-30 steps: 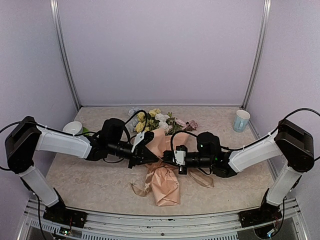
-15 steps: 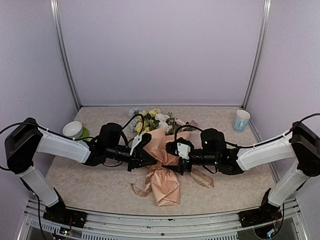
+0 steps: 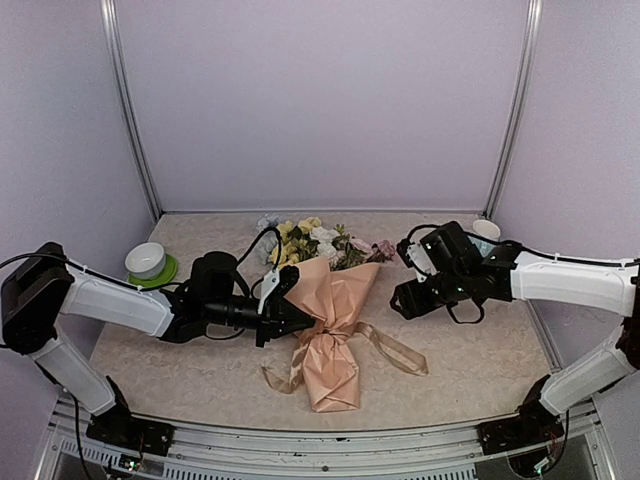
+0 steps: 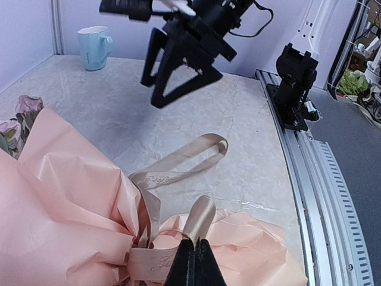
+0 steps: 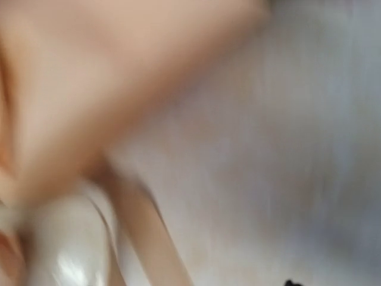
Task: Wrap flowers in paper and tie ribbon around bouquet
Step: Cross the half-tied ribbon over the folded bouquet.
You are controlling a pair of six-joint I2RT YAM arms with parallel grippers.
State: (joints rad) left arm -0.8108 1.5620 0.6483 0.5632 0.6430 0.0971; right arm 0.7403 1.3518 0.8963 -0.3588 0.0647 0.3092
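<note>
Currently, my left pincer (image 4: 194, 253) is clamped together on the ribbon (image 4: 178, 164) at the waist of the bouquet (image 3: 335, 300). The bouquet lies flat on the table (image 3: 480, 340), long axis far-to-near, flowers (image 3: 315, 238) far. My right pincer (image 3: 403, 300) hangs with jaws apart and empty (raised); the ribbon's free loop lies to its left and lower.

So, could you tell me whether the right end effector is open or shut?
Open: the left wrist view shows the right end effector with fingers spread, nothing between them.
</note>
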